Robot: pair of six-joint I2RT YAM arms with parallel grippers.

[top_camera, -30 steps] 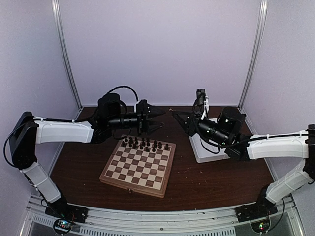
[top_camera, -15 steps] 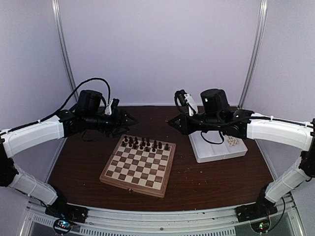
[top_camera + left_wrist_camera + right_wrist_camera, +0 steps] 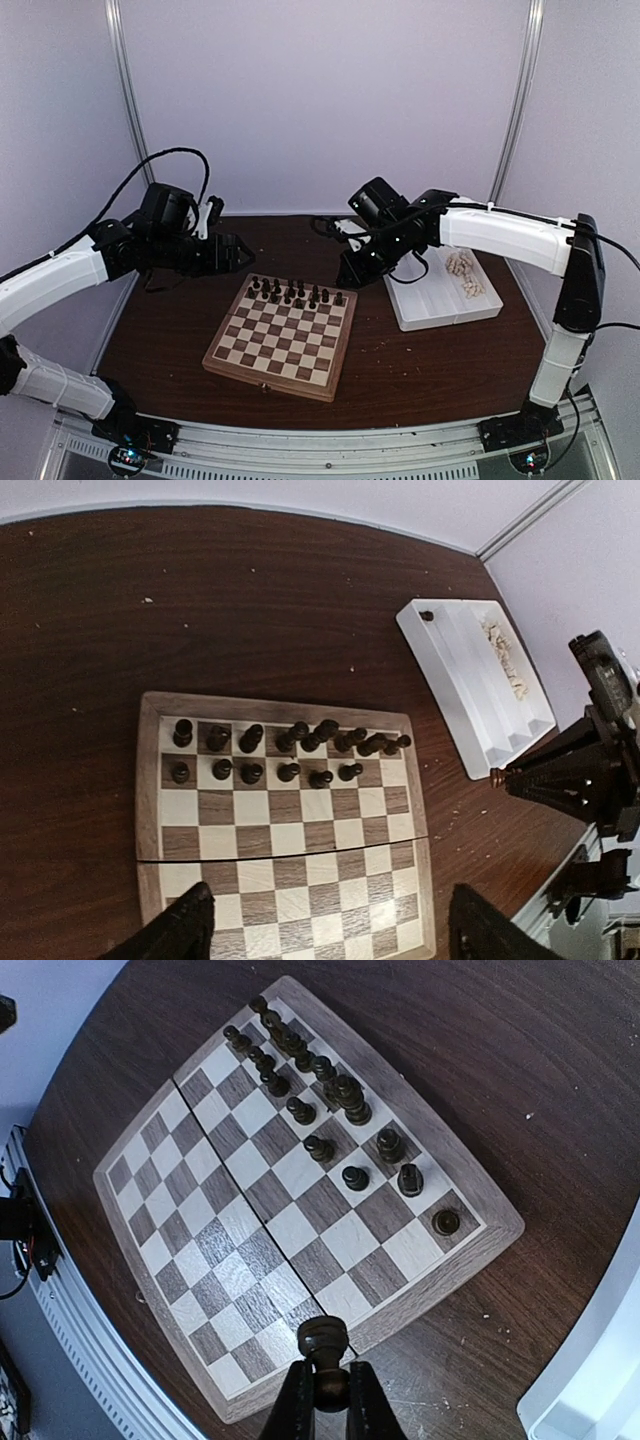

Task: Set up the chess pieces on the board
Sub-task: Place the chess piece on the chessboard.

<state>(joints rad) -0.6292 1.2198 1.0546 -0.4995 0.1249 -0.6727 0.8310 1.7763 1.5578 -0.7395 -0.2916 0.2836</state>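
My right jaws pinch a dark piece (image 3: 322, 1343) upright above the board's (image 3: 215, 1245) right edge. The second row's empty squares (image 3: 385, 1212) lie just ahead, nearer them than my left jaws, which hang open and empty.

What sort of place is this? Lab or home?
Probably a lab test cell: plain white walls on metal posts, left arm and right arm bolted to a front rail, chessboard staged on the table.
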